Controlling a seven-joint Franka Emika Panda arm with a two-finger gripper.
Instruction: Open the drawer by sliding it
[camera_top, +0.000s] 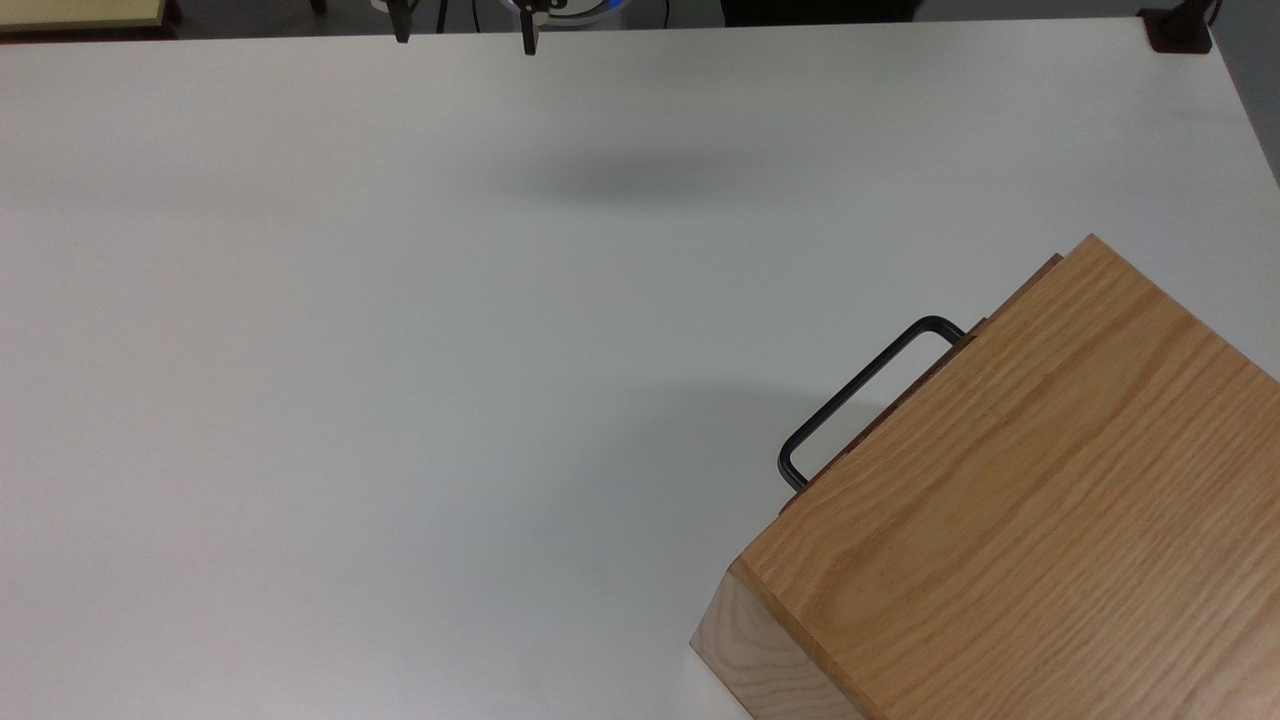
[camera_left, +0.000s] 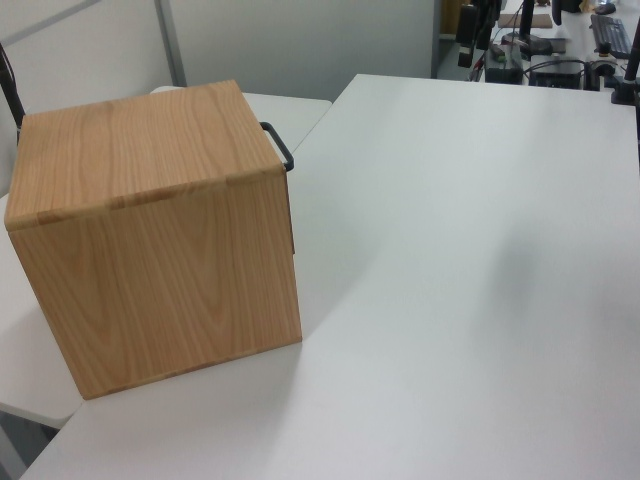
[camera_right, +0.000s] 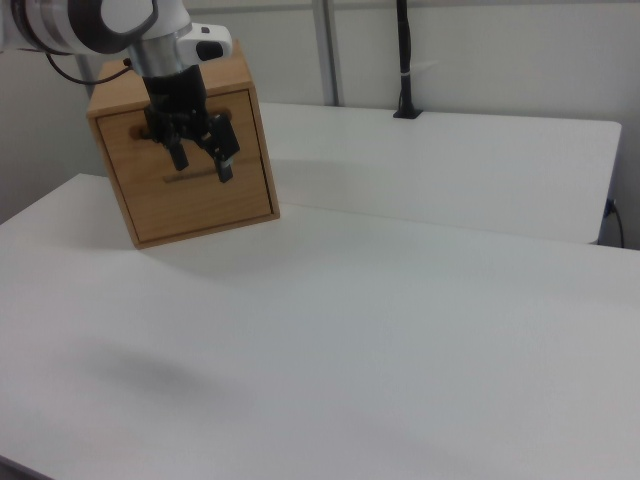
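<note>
Gripper (camera_right: 200, 160) fingers hang spread apart, holding nothing, high above the white table (camera_right: 420, 320); the top view cuts them off at its upper edge. Far from them, the drawer (camera_right: 200, 190) sits closed in the oak cabinet (camera_top: 1040, 500) at the top view's lower right, its black handle (camera_top: 860, 395) jutting out. In the right view the arm overlaps the drawer front. Grey partition walls stand behind.

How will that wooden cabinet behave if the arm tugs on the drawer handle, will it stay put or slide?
The cabinet looks like solid, fairly heavy wood, so tipping seems unlikely. It sits on a smooth white table, so it may slide. The thin black handle looks rigid.
</note>
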